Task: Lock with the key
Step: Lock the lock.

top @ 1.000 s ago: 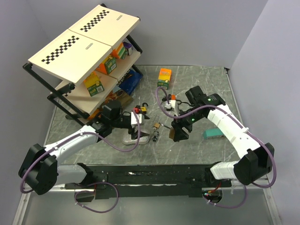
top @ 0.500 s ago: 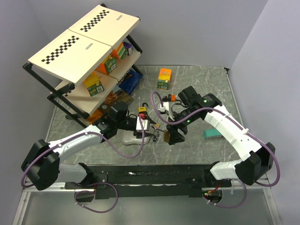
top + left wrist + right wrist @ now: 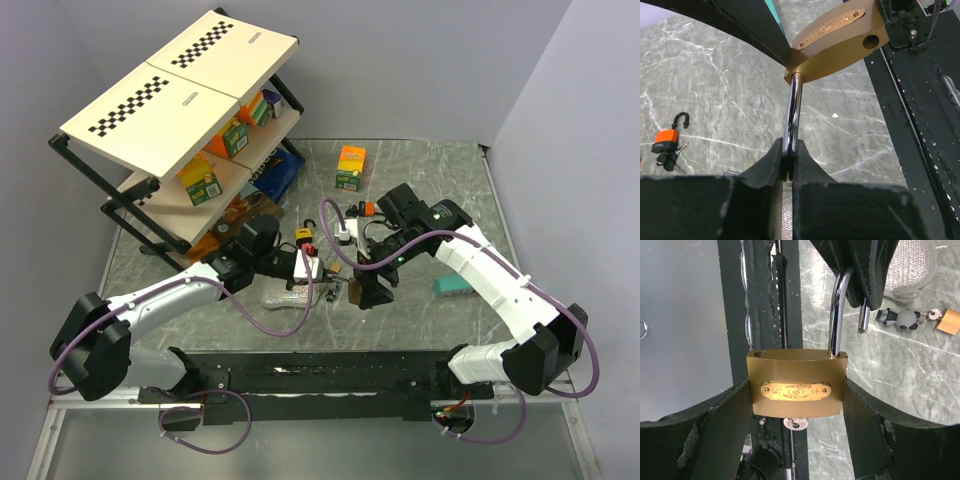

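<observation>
Brass padlock (image 3: 796, 390) held btw. both arms, above the table (image 3: 715, 85); R gripper (image 3: 796, 402) fingers clamp the body's two sides; L gripper (image 3: 788, 167) fingers pinch the steel shackle (image 3: 793, 110) tight, no gap showing; shackle open: long leg seated in the body, short free end turned away from its hole; key (image 3: 795, 424) sticks out of the body's underside; orange padlock (image 3: 665, 141) w/ keys lies on the table, well apart; panda keychain (image 3: 904, 318) just beside a small brass lock (image 3: 949, 320).

walls (image 3: 420, 60): plain grey | table (image 3: 430, 180): grey marble | shelf rack (image 3: 180, 90): left, possibly tilted
</observation>
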Motion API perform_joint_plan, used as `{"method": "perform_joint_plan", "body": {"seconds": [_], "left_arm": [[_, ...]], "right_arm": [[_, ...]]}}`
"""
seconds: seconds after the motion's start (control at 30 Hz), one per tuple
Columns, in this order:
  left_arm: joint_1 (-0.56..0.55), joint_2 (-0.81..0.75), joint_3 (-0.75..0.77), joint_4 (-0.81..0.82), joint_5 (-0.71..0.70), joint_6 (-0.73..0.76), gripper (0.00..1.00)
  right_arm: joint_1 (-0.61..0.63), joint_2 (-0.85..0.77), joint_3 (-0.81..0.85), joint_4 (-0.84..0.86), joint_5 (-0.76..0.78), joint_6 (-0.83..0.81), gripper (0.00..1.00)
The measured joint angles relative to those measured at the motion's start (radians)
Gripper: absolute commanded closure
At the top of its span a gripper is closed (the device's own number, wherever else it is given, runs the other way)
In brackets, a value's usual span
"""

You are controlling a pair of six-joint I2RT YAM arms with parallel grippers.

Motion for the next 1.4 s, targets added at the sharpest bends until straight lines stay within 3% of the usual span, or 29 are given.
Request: {"method": "perform_joint_plan", "body": {"seconds": [0.07, 0.17, 0.4, 0.6, 0.83, 1.4], "left_arm": [[0.000, -0.002, 0.000, -0.004, 0.000, -0.002, 0.99], [0.004, -0.010, 0.000, -0.012, -0.003, -0.018, 0.99], [0.051, -0.034, 0.000, -0.044, -0.025, -0.129, 0.99], [0.077, -0.055, 0.026, -0.079, -0.018, -0.223, 0.99], [0.090, -0.075, 0.099, -0.078, 0.010, -0.343, 0.99], [0.089, -0.084, 0.208, -0.050, 0.058, -0.543, 0.99]], "right_arm": [[0.000, 0.000, 0.000, 0.005, 0.002, 0.014, 0.12], [0.000, -0.002, 0.003, 0.024, 0.010, 0.055, 0.02], [-0.058, -0.106, 0.006, 0.156, 0.068, 0.149, 0.01], [-0.193, -0.261, -0.013, 0.290, 0.064, 0.185, 0.01], [-0.204, -0.402, -0.128, 0.362, 0.031, 0.179, 0.01], [-0.204, -0.377, -0.156, 0.440, -0.124, 0.106, 0.04]]}}
